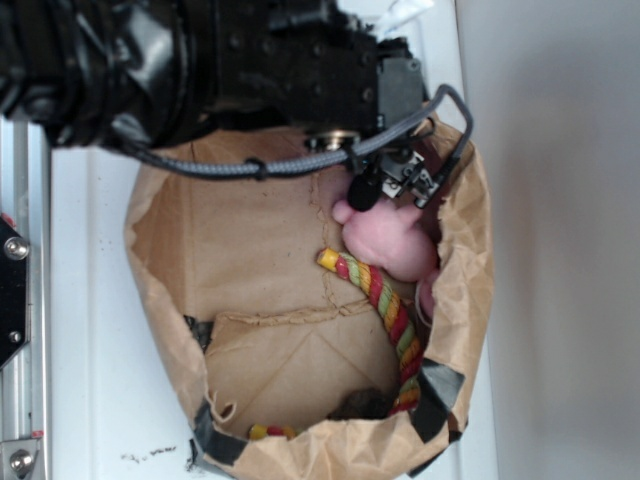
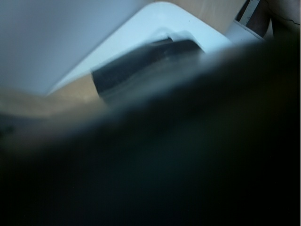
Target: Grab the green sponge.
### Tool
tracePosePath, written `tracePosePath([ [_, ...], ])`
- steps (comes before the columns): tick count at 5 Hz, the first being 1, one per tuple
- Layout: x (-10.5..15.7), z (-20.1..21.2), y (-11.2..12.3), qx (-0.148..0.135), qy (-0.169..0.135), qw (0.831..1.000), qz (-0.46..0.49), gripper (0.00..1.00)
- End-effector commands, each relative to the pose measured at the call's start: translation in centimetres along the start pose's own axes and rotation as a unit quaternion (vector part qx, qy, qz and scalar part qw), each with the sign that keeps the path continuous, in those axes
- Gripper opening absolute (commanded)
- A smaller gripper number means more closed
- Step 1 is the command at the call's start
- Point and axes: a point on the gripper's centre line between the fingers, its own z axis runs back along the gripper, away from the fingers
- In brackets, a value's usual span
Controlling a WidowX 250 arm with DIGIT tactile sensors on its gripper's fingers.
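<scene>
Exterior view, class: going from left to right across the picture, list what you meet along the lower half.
Metal rail → white table → paper bag → striped rope → grey wall.

The wrist view is a dark blur at the lower right. In the exterior view the arm (image 1: 200,60) is cut by the top edge, the claw's (image 1: 395,185) fingertips show below its own body, and the pink pig (image 1: 390,240) is partly covered.

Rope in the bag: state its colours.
The rope is striped red, yellow and green, clearest in the exterior view.
</scene>
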Motion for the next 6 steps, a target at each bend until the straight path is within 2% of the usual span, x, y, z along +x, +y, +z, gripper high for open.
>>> tracePosePath([
  [1, -0.1, 1.3, 1.0, -0.009, -0.023, 1.0, -0.017, 1.0],
  [2, -0.3, 2.1, 1.7, -0.018, -0.019, 1.0, -0.012, 1.0],
  [4, -0.6, 5.0, 2.6, -0.062, -0.009, 0.998, -0.012, 1.0],
  [5, -0.9, 5.2, 2.5, -0.07, -0.014, 0.997, -0.022, 1.0],
  [6, -0.1, 3.6, 2.1, -0.066, -0.018, 0.997, -0.02, 1.0],
])
